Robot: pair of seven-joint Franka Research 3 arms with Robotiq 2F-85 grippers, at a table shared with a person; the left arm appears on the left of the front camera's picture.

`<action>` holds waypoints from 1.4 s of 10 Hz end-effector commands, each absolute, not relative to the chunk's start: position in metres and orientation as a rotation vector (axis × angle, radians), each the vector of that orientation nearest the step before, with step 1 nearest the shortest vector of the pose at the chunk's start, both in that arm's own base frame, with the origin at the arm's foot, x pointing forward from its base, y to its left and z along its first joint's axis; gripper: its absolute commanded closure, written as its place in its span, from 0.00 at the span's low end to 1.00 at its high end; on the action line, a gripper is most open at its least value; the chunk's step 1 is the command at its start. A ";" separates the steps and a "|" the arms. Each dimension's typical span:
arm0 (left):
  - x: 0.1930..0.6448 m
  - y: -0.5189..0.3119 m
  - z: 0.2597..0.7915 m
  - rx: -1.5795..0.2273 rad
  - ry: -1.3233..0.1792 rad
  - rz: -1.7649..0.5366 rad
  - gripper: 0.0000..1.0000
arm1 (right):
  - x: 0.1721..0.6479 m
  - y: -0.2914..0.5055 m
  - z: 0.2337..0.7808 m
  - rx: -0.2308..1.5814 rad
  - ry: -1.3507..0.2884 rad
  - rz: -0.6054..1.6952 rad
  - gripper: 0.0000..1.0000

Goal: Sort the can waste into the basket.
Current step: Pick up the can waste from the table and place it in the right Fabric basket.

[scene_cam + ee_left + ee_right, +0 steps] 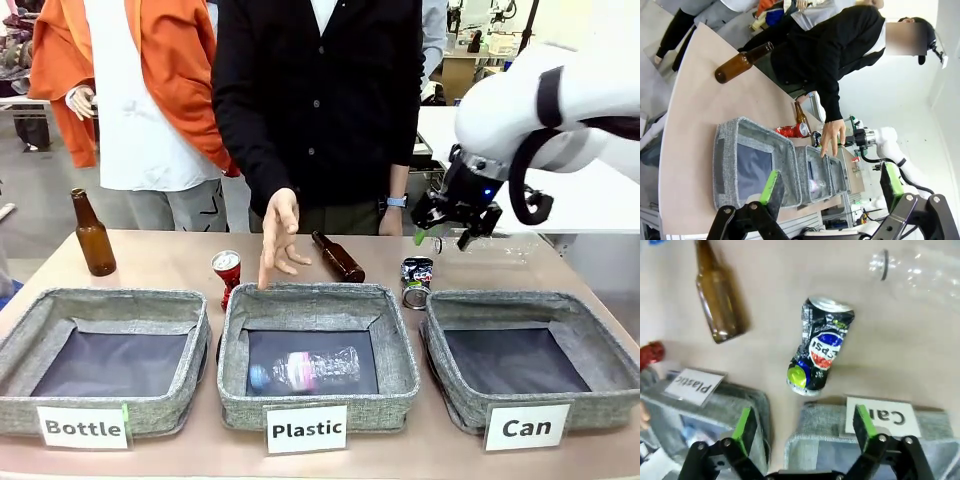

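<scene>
A crushed black and silver can (pixel 416 282) lies on the table just behind the gap between the middle and right baskets. In the right wrist view this crushed can (pixel 821 345) lies beyond the open fingers. My right gripper (pixel 452 238) hovers open above and slightly right of it, holding nothing; its green pads (pixel 865 426) stand wide apart. A red can (pixel 226 272) stands behind the middle basket's left corner. The grey basket (pixel 520 300) with the "Can" card (pixel 526 427) sits front right with nothing in it. My left gripper (pixel 832 185) is open, high above the table's left end.
A person's hand (pixel 278 240) rests fingers-down at the far rim of the "Plastic" basket (pixel 318 295), which holds a clear bottle (pixel 305 370). One brown bottle (pixel 92 235) stands far left and another (pixel 338 257) lies beside the hand. The "Bottle" basket (pixel 105 298) sits front left. A clear bottle (pixel 920 270) lies beyond the crushed can.
</scene>
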State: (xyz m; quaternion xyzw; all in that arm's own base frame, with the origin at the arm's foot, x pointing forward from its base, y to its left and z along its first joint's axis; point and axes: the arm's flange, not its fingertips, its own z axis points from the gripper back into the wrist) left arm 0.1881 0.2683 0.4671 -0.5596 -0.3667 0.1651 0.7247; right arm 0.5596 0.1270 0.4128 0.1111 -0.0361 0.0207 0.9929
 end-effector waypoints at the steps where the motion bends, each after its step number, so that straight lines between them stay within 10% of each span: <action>1: 0.189 0.268 0.470 -1.244 -0.838 0.345 0.00 | 0.576 0.135 0.405 0.164 -0.010 -0.049 0.00; 12: 0.189 0.268 0.470 -1.244 -0.838 0.345 0.00 | 0.615 0.162 0.297 0.061 -0.026 -0.232 0.00; 13: 0.189 0.268 0.470 -1.244 -0.838 0.345 0.00 | 0.613 0.163 0.297 0.052 -0.018 -0.224 0.60; 14: 0.189 0.268 0.470 -1.244 -0.838 0.345 0.00 | 0.612 0.162 0.297 0.052 -0.003 -0.223 0.59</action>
